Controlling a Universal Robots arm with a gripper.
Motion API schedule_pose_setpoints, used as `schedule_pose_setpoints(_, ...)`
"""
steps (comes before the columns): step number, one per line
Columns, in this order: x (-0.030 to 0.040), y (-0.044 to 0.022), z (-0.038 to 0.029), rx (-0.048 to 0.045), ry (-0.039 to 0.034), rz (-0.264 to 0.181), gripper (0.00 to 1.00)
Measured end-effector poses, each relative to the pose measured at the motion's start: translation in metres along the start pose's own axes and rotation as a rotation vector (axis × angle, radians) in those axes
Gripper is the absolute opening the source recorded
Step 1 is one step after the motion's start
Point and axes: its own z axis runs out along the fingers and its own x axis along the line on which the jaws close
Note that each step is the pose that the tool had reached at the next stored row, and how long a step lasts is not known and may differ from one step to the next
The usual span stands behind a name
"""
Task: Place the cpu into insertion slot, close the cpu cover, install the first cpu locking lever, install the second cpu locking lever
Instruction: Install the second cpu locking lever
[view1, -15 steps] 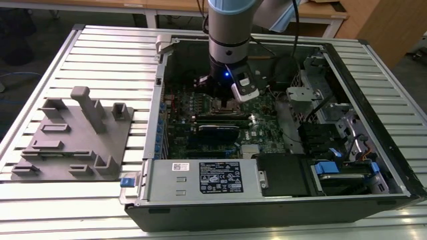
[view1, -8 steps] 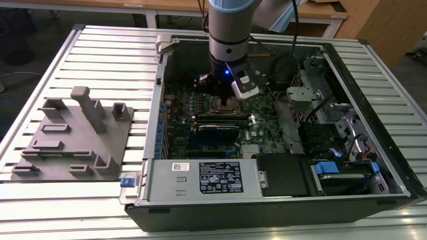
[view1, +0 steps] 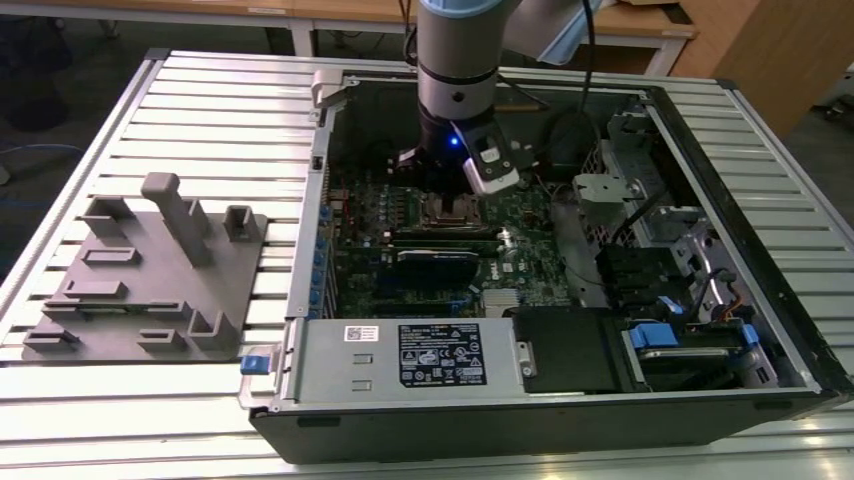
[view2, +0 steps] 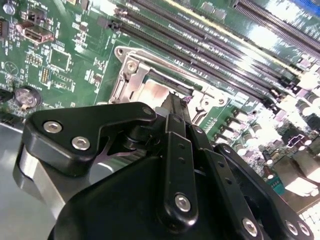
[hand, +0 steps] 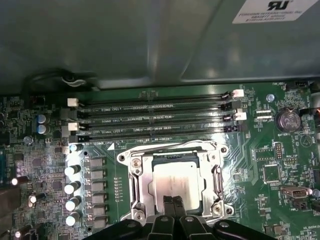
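The cpu (hand: 176, 181) lies flat in the insertion slot (hand: 150, 161), its pale silver top showing through the window of the cpu cover (hand: 144, 186). The cover's metal frame sits down around the chip. My gripper (hand: 173, 204) hangs just above the near edge of the chip, fingers pressed together with nothing between them. In the second wrist view the black fingers (view2: 176, 131) taper to a tip (view2: 174, 106) over the cover (view2: 131, 80). In the exterior view the gripper (view1: 447, 192) stands over the socket (view1: 451, 211) in the open computer case.
Long black memory slots (hand: 155, 120) run beside the socket. A row of silver capacitors (hand: 72, 187) stands on its other side. The case walls (view1: 694, 160), drive cage (view1: 667, 250) and power supply (view1: 400, 355) surround the board. A grey fixture (view1: 160, 270) rests on the table at the exterior view's left.
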Motion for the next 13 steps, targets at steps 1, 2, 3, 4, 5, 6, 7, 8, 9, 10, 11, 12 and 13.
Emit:
schedule_pose_setpoints(1, 0.0, 0.0001, 0.0, 0.0002, 0.0, 0.0, 0.1)
schedule_pose_setpoints(2, 0.0, 0.0001, 0.0, 0.0003, 0.0, 0.0, 0.1)
schedule_pose_setpoints(3, 0.0, 0.0001, 0.0, 0.0003, 0.0, 0.0, 0.1)
schedule_pose_setpoints(4, 0.0, 0.0001, 0.0, 0.0004, 0.0, 0.0, 0.1)
schedule_pose_setpoints(5, 0.0, 0.0002, 0.0, 0.0006, 0.0, 0.0, 0.1)
schedule_pose_setpoints(6, 0.0, 0.0002, 0.0, 0.0008, 0.0, 0.0, 0.1)
schedule_pose_setpoints(7, 0.0, 0.0002, -0.0002, 0.001, 0.0, 0.0, 0.1)
schedule_pose_setpoints(8, 0.0, 0.0002, -0.0007, 0.0013, 0.0001, 0.0, 0.1)
schedule_pose_setpoints(9, -0.0001, 0.0003, -0.0011, 0.0012, 0.0001, 0.0, 0.1)
schedule_pose_setpoints(10, -0.0001, 0.0003, -0.0015, 0.001, 0.0, 0.0, 0.1)
schedule_pose_setpoints(11, -0.0001, 0.0003, -0.0022, 0.0011, 0.0, 0.0, 0.1)
schedule_pose_setpoints(12, -0.0001, 0.0004, -0.0024, 0.0009, -0.0001, 0.0, 0.1)
schedule_pose_setpoints(13, -0.0001, 0.0004, -0.0023, 0.0008, -0.0001, 0.0, 0.1)
